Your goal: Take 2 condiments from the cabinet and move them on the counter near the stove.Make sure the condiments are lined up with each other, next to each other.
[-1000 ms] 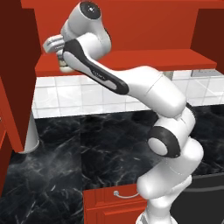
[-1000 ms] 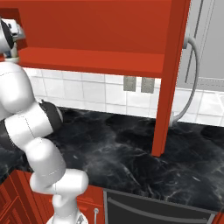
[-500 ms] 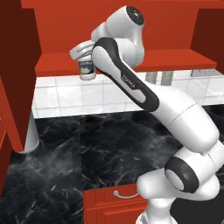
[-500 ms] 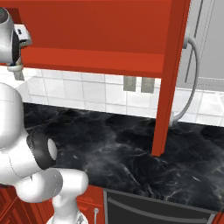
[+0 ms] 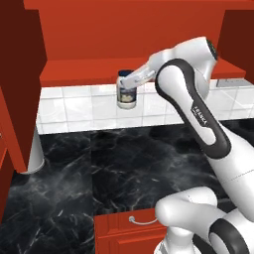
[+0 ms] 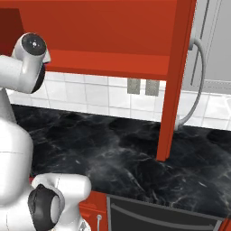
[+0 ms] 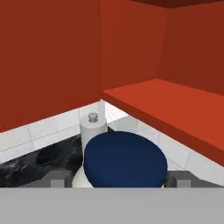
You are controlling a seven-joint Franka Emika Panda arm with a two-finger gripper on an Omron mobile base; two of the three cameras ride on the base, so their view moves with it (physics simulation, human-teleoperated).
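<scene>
Jar in my grip, out of the cabinet, not yet on the counter

My gripper is closed around the white jar with the dark blue lid, and I hold it in the air before the tiled wall, just under the edge of the red cabinet and well above the black counter. I judge the first of two condiments is halfway: it must still go down near the stove (its dark front shows at the bottom of the right base view), and the second is not placed. The hand view shows a large grey-white paper towel roll well beyond the jar; whether it stands on the counter I cannot tell.
</scene>
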